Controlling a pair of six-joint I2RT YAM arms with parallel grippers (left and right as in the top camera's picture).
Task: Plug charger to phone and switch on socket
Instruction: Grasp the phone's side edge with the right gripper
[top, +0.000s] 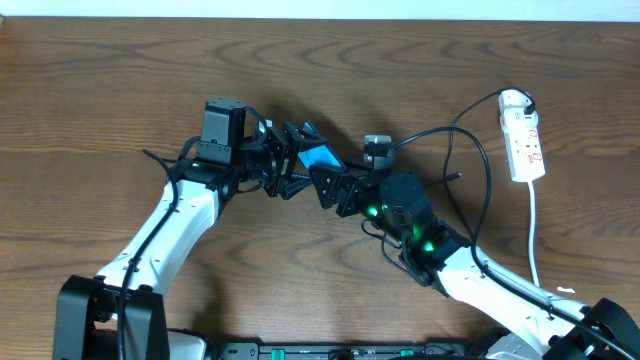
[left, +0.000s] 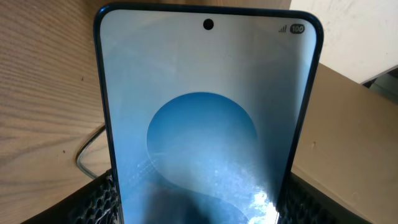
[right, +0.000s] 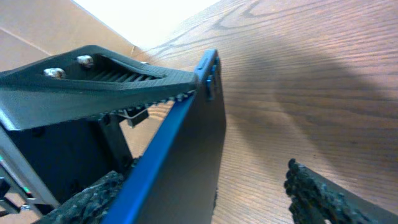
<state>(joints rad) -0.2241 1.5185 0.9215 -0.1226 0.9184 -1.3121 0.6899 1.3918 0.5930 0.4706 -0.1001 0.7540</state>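
The phone is held up off the table between the two arms, its blue screen filling the left wrist view. My left gripper is shut on its two long edges, with fingers at both sides. My right gripper stands open around the phone's lower end. One finger lies by the screen side and the other finger is apart from the dark back. The charger cable loops from the socket at the far right, and its free tip lies on the table.
A white cord runs from the socket toward the front edge. The black cable's loops lie just right of my right arm. A thin grey cable lies on the wooden table beside the phone. A cardboard wall stands behind.
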